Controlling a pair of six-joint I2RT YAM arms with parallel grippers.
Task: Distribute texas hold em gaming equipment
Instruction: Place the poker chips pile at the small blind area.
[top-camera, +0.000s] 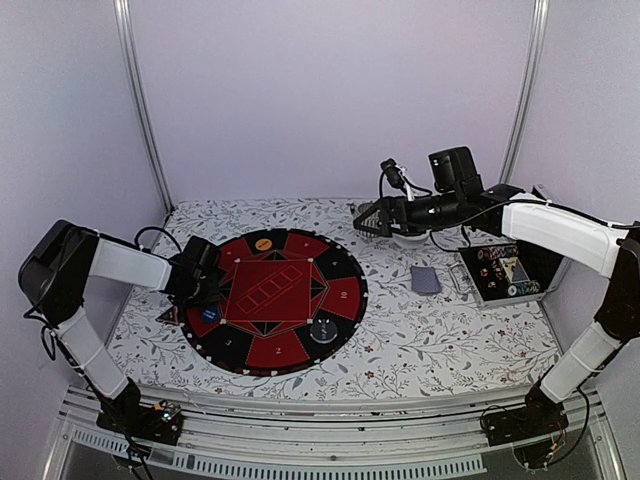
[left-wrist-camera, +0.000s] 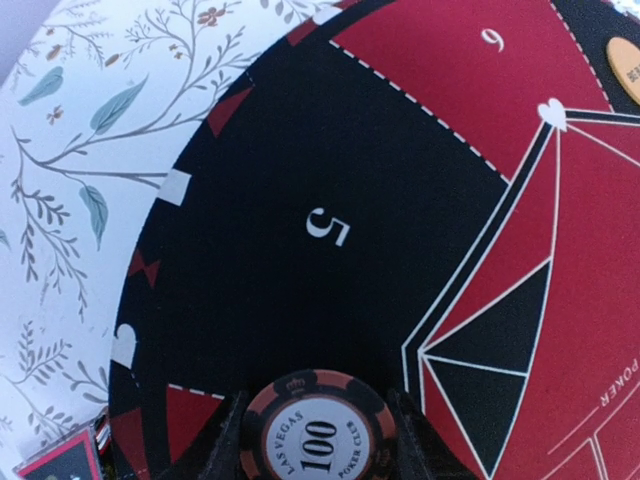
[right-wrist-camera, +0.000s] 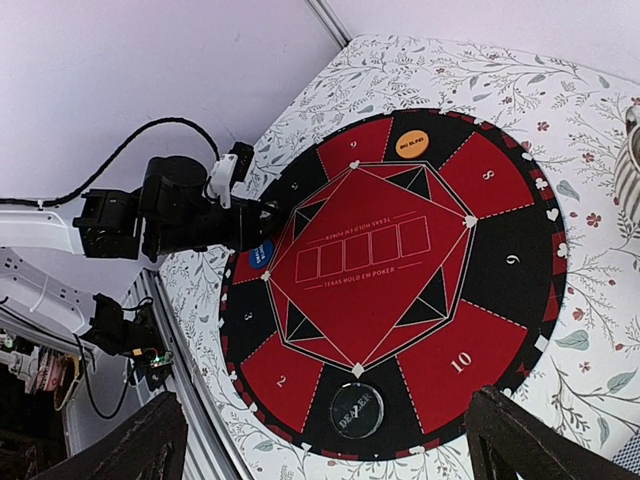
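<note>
While the left fingers (left-wrist-camera: 215, 448) pinch a black-and-orange 100 chip (left-wrist-camera: 318, 432) by its rim, printed face showing, over the mat's (left-wrist-camera: 300, 150) black segment 5, a grey-blue card deck (top-camera: 426, 279) lies flat on the tabletop (top-camera: 450, 340) beyond; farther back, the right fingers (right-wrist-camera: 150, 440) spread wide, holding nothing.
</note>
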